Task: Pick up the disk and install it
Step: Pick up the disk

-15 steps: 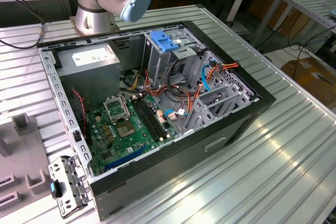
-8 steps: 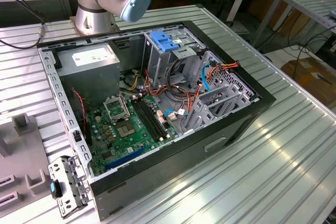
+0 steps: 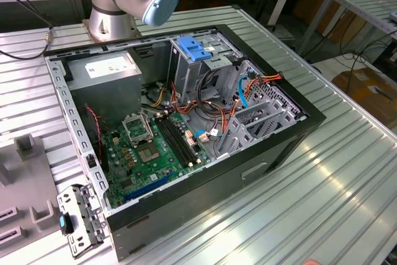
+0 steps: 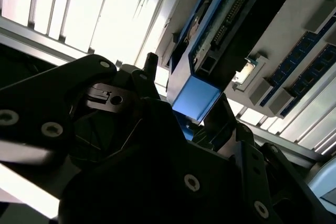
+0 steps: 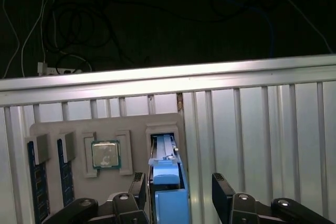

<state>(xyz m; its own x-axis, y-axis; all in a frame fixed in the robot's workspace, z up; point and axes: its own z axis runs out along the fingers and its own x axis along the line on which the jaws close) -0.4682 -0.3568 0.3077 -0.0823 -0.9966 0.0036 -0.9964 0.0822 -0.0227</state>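
Shows gripper (image 5: 179,181) open, straddling disk (image 5: 167,203) w/o clamping. Sits on edge between the fingers, in slot of grey tray (image 5: 79,129). Judging by this: not gripped or lifted yet; pick-up & install into PC case (image 3: 205,206) both left.

1. Ribbed silver metal tabletop (image 3: 347,172): bare, smooth, brightly reflective.
2. Flat rectangular disk (image 5: 168,179) with blue side rails: the rails are smooth, faintly glossy plastic.
3. Black angular fingers (image 5: 224,191): matt, set with shiny metal screws.
4. Pale grey slotted holder tray (image 5: 131,124): matt, plastic-looking.
5. Open computer case (image 3: 59,91): dull perforated grey sheet metal.
6. Green circuit board (image 3: 155,156): slightly glossy.
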